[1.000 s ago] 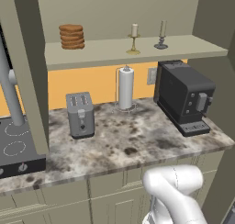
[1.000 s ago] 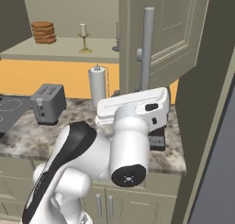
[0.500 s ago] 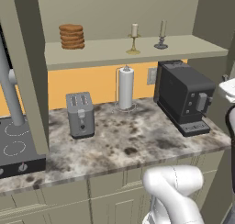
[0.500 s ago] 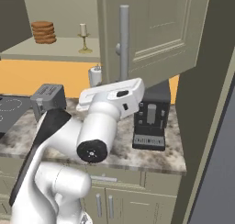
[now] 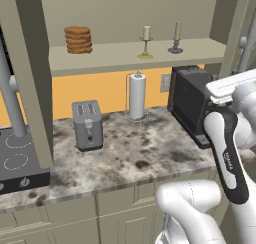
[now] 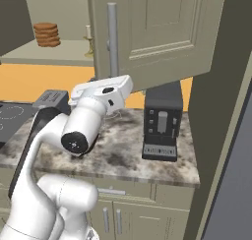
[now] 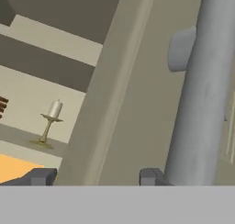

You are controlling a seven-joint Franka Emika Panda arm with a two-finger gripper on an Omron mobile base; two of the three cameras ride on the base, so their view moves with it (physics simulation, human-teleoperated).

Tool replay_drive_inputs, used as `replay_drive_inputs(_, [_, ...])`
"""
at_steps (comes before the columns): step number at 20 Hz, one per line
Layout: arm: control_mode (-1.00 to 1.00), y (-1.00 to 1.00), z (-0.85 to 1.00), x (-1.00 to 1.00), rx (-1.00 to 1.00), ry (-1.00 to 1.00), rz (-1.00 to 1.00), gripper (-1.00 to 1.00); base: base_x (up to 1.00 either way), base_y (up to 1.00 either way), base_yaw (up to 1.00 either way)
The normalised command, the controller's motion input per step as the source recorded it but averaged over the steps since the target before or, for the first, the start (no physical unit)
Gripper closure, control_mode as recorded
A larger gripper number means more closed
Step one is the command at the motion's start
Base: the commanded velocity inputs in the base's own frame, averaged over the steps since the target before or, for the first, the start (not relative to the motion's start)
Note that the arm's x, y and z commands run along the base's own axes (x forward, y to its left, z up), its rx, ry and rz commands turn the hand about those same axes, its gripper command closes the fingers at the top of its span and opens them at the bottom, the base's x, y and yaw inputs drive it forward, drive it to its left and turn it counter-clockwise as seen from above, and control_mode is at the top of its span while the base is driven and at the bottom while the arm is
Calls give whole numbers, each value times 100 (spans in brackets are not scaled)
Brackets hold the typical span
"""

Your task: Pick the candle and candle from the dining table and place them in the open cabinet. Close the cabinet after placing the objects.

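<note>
Both candles stand on the cabinet shelf (image 5: 125, 53): brass candle (image 5: 146, 41), silver candle (image 5: 176, 38) at its 3 o'clock. The claw (image 7: 96, 176) spreads empty, one fingertip touching the door's bar handle (image 7: 202, 94).

Cabinet door (image 6: 157, 35) swung further shut; arm (image 6: 88, 121) shifted left.

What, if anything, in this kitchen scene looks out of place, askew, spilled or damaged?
Nothing is spilled, tipped or broken. Both candles, the brass-gold one and the silver-grey one, stand upright on the cabinet shelf near a stack of brown discs. The one unfinished thing is the cabinet, whose two doors both stand open.
</note>
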Motion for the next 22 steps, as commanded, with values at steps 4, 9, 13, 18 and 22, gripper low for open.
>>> replay_drive_inputs(4, [-100, 0, -16, 100, 0, 23, 33, -100, 0, 0, 0])
replay_drive_inputs(9, [-100, 0, -13, 100, 1, 28, 34, -100, 0, 0, 0])
replay_drive_inputs(13, [-100, 0, -3, 100, 1, 32, 27, -100, 0, 0, 0])
replay_drive_inputs(18, [-100, 2, 0, 100, 0, 41, 7, -100, 0, 0, 0])
replay_drive_inputs(22, [-100, 9, 0, 100, 0, 47, 0, -100, 0, 0, 0])
